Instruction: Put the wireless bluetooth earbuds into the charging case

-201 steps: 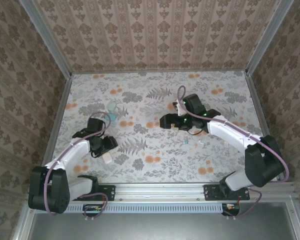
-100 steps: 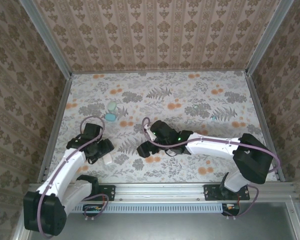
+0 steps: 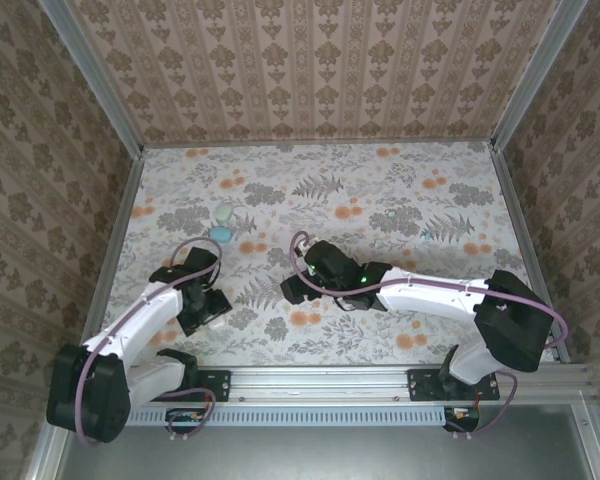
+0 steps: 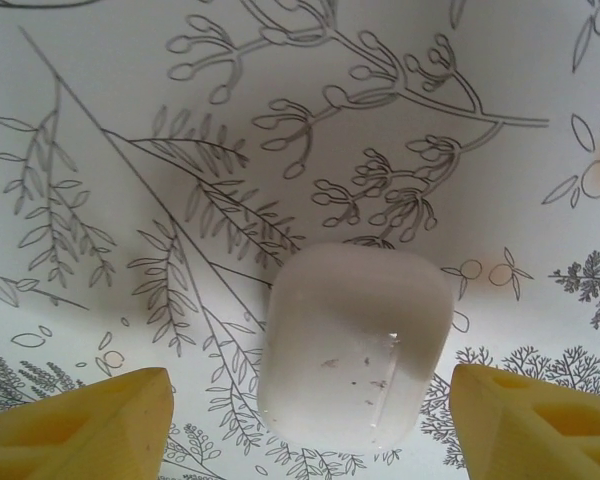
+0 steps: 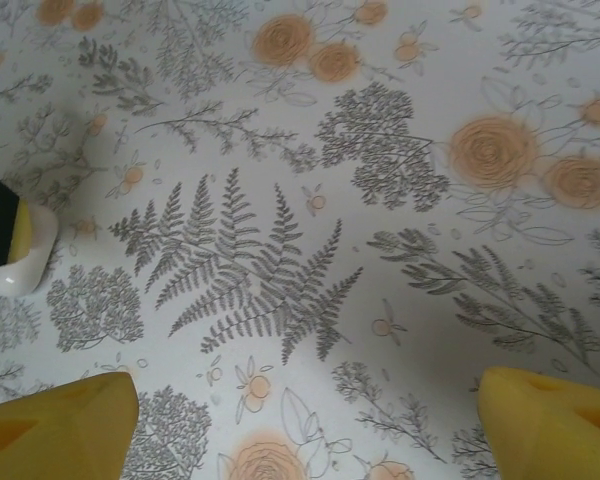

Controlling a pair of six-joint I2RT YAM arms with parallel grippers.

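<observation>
While folded sharply at 8 o'clock, poises left gripper [image 4: 310, 405] wide astride case [image 4: 355, 345], yellow wedge fingers [image 4: 80, 425] clear of both sides. Smooth white rounded case, faintly speckled. Stretched low from 5 o'clock toward centre, holds right gripper [image 5: 308, 410] wide over matte floral cloth [image 5: 280, 150], gripping nothing. Tiny teal earbud [image 3: 427, 236] at 2 o'clock, well apart from both.

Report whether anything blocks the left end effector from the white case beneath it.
Nothing visible does. In the left wrist view the white case lies flat on the floral table between the fingers of the open left end effector, with a gap of bare table on each side.
</observation>
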